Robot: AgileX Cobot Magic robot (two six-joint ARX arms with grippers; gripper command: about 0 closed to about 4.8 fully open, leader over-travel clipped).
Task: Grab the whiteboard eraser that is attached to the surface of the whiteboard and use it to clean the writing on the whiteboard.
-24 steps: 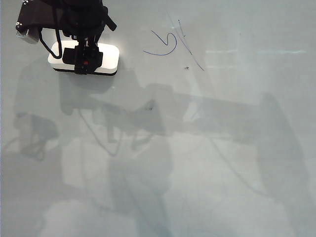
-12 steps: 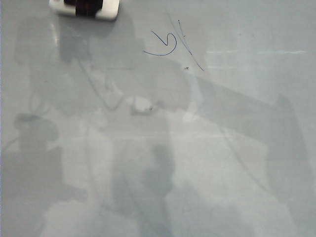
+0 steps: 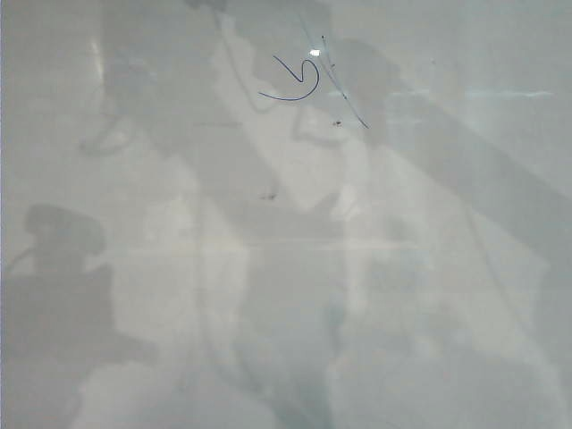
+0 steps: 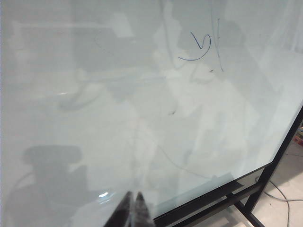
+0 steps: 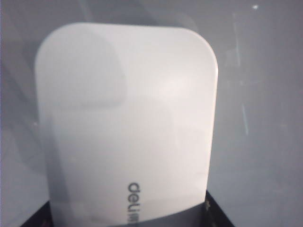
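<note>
While the whiteboard eraser (image 5: 128, 127) fills my right wrist view, its white plastic back toward the camera and the printed brand letters near the dark edge of my right end effector (image 5: 130, 215), I judge that it sits clamped across its width in those jaws, which stand fairly wide to take it. The exterior view shows neither the eraser nor that arm, only grey shadows lying over the whiteboard (image 3: 429, 295), so I cannot tell how near the felt is to the surface.

The writing (image 3: 299, 82) is a blue loop with a thin slanted stroke crossing just beside it, high on the board and a little right of centre; a small dark speck lies just below the stroke. Nothing of it looks wiped yet.

To do this step well, I should bring the eraser over the loop with its felt face flat to the board, not tipped onto an edge, and press evenly before sliding. A sweep across the loop and along the slanted stroke should cover both, with an overlapping return pass for any ghost line. The plastic is smooth, so a hard push could twist it in my grip; steady, moderate pressure seems wiser.

My left end effector (image 4: 133, 210) hangs near the board's lower edge, fingertips pressed together with nothing between them, well apart from the writing.
</note>
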